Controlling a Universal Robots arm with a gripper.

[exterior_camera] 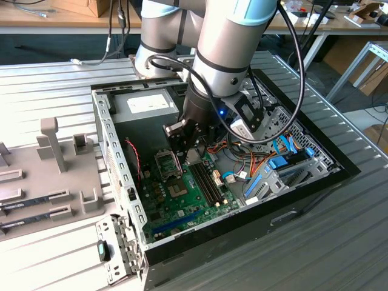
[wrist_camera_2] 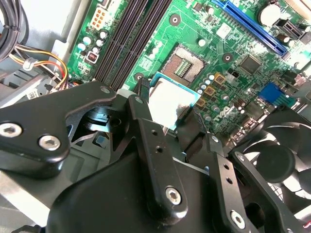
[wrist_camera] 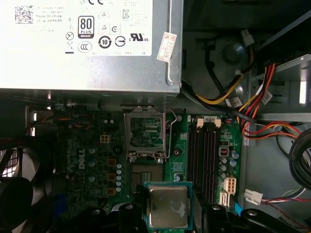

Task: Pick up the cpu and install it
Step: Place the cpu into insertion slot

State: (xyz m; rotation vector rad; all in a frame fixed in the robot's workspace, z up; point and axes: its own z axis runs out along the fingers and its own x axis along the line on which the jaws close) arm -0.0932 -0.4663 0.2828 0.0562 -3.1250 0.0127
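On the exterior view's left, a grey fixture tray lies on the ribbed bench, just outside the open computer case. Inside the case's left wall, the power-supply box fills the upper left corner. Its near edge ends close to the raised frame of the open socket.

At the frame's centre the pincer hangs over the green motherboard, narrowed onto the cpu. In both wrist views black fingers press two opposite edges of the chip, and the other two edges are free. The cpu is held off the board, just beside the socket and not seated in it.

The memory slots run just right of the pincer. Further right, coloured cables and a drive cage crowd the case, leaving little room there.
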